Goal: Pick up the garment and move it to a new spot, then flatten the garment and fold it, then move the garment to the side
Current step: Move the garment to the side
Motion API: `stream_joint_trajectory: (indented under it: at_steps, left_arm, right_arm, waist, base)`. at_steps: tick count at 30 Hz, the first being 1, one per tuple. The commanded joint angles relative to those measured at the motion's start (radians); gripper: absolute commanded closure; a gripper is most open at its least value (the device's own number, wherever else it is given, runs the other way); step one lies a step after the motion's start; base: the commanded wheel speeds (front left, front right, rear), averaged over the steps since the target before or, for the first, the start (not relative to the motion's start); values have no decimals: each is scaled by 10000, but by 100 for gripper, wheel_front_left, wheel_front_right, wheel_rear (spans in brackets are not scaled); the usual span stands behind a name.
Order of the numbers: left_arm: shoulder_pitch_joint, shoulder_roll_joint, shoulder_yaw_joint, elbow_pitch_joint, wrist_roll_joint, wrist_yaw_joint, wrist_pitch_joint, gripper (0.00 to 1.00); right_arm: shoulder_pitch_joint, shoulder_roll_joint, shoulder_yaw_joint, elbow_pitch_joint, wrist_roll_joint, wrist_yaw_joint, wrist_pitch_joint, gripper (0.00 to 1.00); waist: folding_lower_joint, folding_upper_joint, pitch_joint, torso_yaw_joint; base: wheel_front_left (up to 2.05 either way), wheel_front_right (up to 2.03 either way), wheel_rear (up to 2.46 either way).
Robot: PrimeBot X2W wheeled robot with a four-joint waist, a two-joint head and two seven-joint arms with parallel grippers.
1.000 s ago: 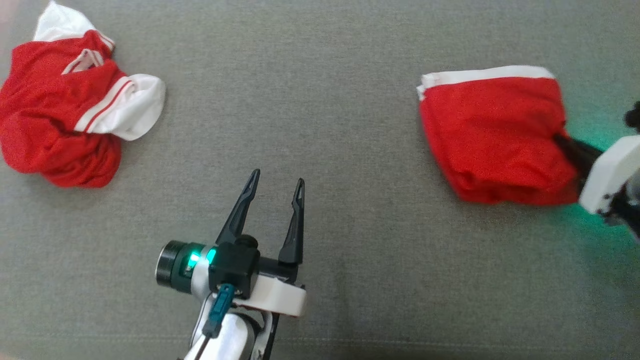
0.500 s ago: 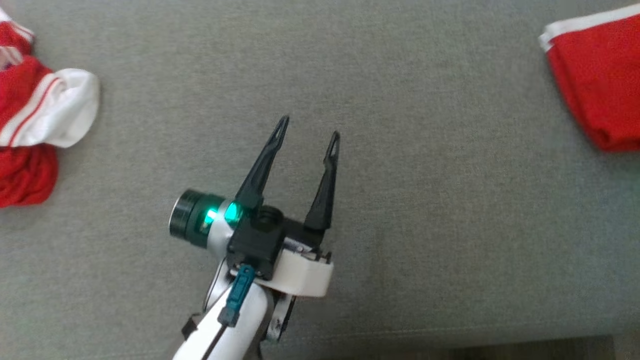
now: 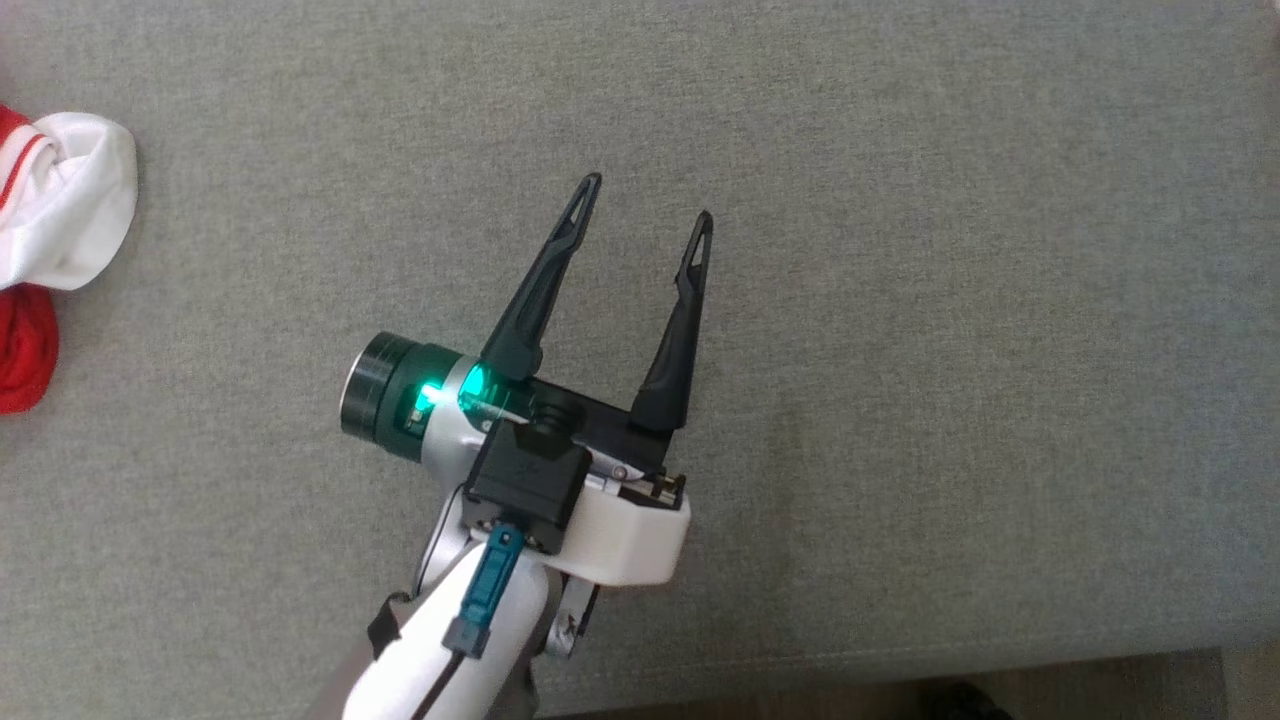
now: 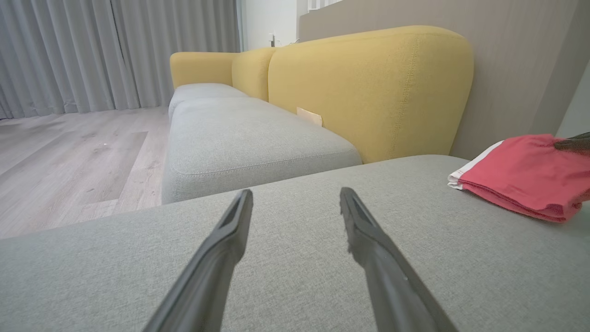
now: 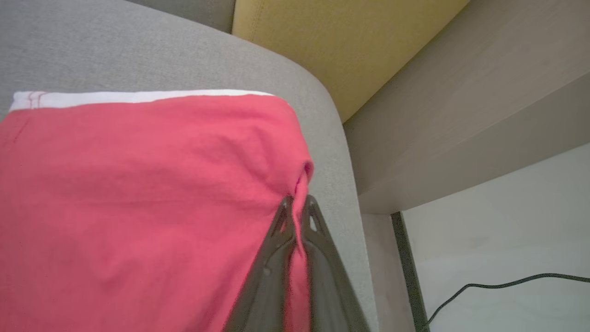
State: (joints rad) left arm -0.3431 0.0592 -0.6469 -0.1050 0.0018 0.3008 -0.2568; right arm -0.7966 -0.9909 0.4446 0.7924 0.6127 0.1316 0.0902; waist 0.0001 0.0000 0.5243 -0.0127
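The garment [image 5: 138, 184] is a folded red piece with a white band, lying near the corner of the grey cushion [image 5: 138, 41]. My right gripper [image 5: 298, 200] is shut on a pinch of its red edge. In the left wrist view the garment [image 4: 521, 175] lies at the far right, with a dark fingertip [image 4: 574, 144] on top of it. My left gripper [image 3: 648, 200] hovers open over bare grey cushion [image 3: 950, 350] with nothing between its fingers, and its own view shows the same open left gripper [image 4: 296, 192].
A second red and white garment [image 3: 60, 210] lies crumpled at the left edge. The cushion's front edge [image 3: 900, 665] runs along the bottom. A yellow backrest [image 4: 368, 87] and another grey seat [image 4: 239, 133] stand beyond. A cable [image 5: 507, 281] runs across the wall.
The head camera has shifted, so the folded garment and my right gripper have slid out of its frame. My left gripper stays open and my right gripper stays shut.
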Motion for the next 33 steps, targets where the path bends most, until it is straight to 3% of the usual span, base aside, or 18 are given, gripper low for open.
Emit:
stream_joint_trajectory:
  at_steps: [1,2,3,4,10,17,26,33]
  left_arm:
    - [-188,62,209,-411,86,73,-49,0]
    - [-190,72,204,-422,81,85,-49,0]
    - [-200,82,199,-426,75,90,-49,0]
    - [-216,91,196,-421,66,92,-49,0]
    - [-205,139,270,-254,-58,148,-49,0]
    - [453,266,793,140,-559,297,-49,0]
    - [2432,433,1754,755,-1126,349,-49,0]
    - [3710,445,2575,802,-1265,366,-49,0]
  right_arm:
    - [84,-684,-112,-3,-124,-9,-145,100]
    - [42,-705,-225,113,-268,-9,-244,100]
    - [-1,-704,-331,230,-442,-9,-358,56]
    - [-50,-663,-449,344,-624,-9,-486,0]
    - [-239,313,-1048,583,-1816,-9,-1269,0]
    - [441,2626,-1404,-330,-2073,-9,-1633,0]
    - [2855,5910,-1470,-758,-1754,-9,-3039,0]
    - [4488,7337,-2143,-1534,-2316,-9,-3505,0]
  waist:
    - [-1,0,39,11]
    - [-1,0,66,13]
    - [-1,0,90,16]
    - [-1,0,98,20]
    - [-1,0,-286,32]
    - [-1,0,-1631,-25]
    - [-1,0,-4324,170]
    - [-1,0,-5533,284]
  base:
    - [0,0,0]
    - [0,0,0]
    - [0,0,0]
    - [0,0,0]
    - [0,0,0]
    - [0,0,0]
    - [0,0,0]
    - [0,0,0]
